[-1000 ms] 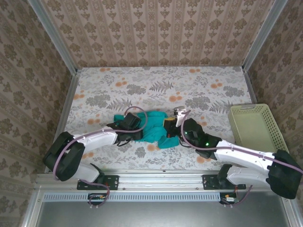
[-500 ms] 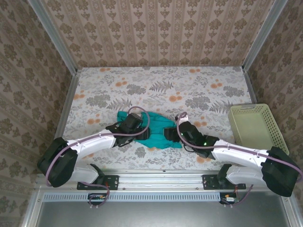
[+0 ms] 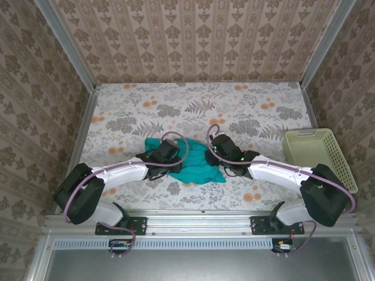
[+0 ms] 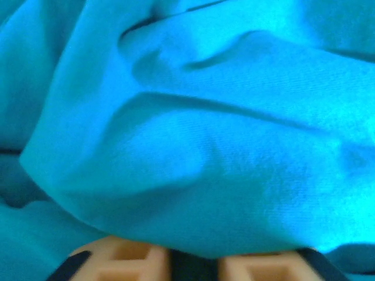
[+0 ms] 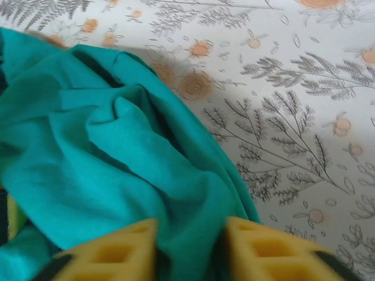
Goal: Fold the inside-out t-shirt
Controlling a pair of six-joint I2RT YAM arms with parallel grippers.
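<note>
The inside-out t-shirt point(image 3: 196, 168) is seen crumpled in a heap on the counter point(image 3: 176, 99), near the middle of its near edge. A fold of it lies between the still-open, closing fingers point(image 5: 117, 252) of the right pincer point(image 5: 190, 249). The left pincer point(image 4: 193, 260) is covered by the cloth, its fingers close together; whether anything is gripped cannot be told. A pale yellow basket point(image 3: 310, 133) is set at the right edge, well apart.

Patterned beige wallpaper point(image 3: 199, 35) covers the far, left and right walls. Metal posts point(image 3: 64, 44) stand at the far corners. A floral cloth covers the table point(image 3: 246, 105). A pale yellow basket point(image 3: 316, 155) sits at the right edge. An aluminium rail point(image 3: 199, 219) runs along the near edge.
</note>
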